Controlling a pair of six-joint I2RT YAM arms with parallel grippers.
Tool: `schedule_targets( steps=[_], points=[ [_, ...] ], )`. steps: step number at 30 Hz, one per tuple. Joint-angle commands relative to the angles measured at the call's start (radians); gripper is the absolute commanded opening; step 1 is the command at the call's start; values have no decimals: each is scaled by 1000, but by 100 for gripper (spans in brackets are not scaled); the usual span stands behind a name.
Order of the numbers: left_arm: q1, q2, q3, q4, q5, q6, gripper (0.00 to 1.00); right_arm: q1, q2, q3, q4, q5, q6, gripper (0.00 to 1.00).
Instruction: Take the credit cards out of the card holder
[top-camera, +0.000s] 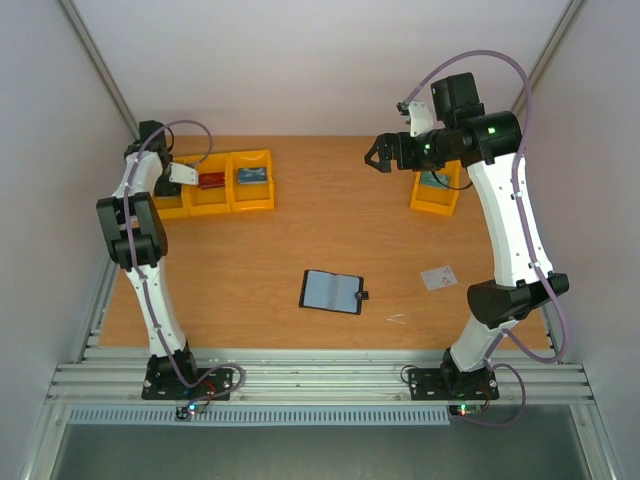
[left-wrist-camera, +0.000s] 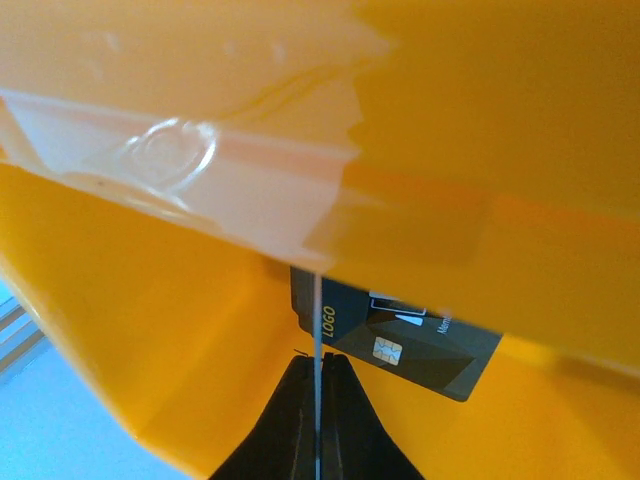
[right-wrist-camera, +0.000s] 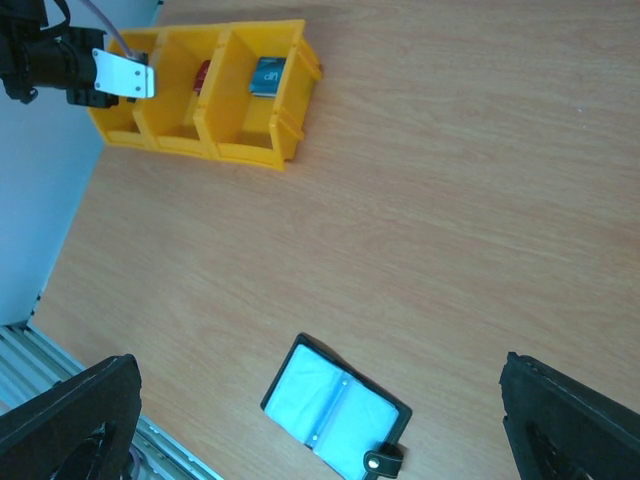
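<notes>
Tabletop (top-camera: 250, 260) of brown wood grain, between pale walls (top-camera: 40, 150), carries the card holder (top-camera: 332, 291), open flat at its middle, with a whitish card (top-camera: 438, 277) well apart to its right. Only the left wrist view shows the left gripper (left-wrist-camera: 318, 365) pinching a thin card (left-wrist-camera: 317, 310) edge-on inside a yellow bin (left-wrist-camera: 120, 330), near a black card (left-wrist-camera: 420, 350). The overhead view shows the right gripper (top-camera: 372, 158) spread wide above the far side.

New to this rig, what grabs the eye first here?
The open card holder lies flat mid-table, grey-blue inside up, with a whitish card loose to its right. At the far left, the left gripper is shut on a thin card held edge-on inside a yellow bin, near a black chip card. The right gripper hangs open above the far table.
</notes>
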Motion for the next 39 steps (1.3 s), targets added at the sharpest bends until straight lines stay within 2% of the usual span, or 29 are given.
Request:
schedule_targets(
  steps=[1,5,11,15,18,27,31,35,36,39],
  points=[
    [11,-10,0,38,-9,15,0,-8,-18,5,-12,5,-21,98],
    [10,-21,-9,9,6,18,2,-7,-19,5,-15,15,-21,98],
    [11,-33,-17,-61,35,18,17,-7,-11,11,-7,0,-18,98],
    [11,-35,-10,-125,46,22,33,-7,-10,11,-7,-4,-16,99],
    [11,-31,10,-157,52,8,41,-7,-10,11,-8,-7,-17,98],
    [11,-37,86,-197,77,-37,57,-7,-22,0,-5,-3,-18,98],
    [11,-72,145,-238,109,-149,71,-22,-86,-95,81,37,-8,98],
    [9,-157,178,-269,161,-299,96,-90,-194,-266,229,6,49,99],
    [8,-186,183,-281,181,-349,99,-113,-231,-321,275,-1,68,99],
    [6,-274,184,-310,269,-512,99,-178,-348,-487,431,-16,119,99]
  ],
)
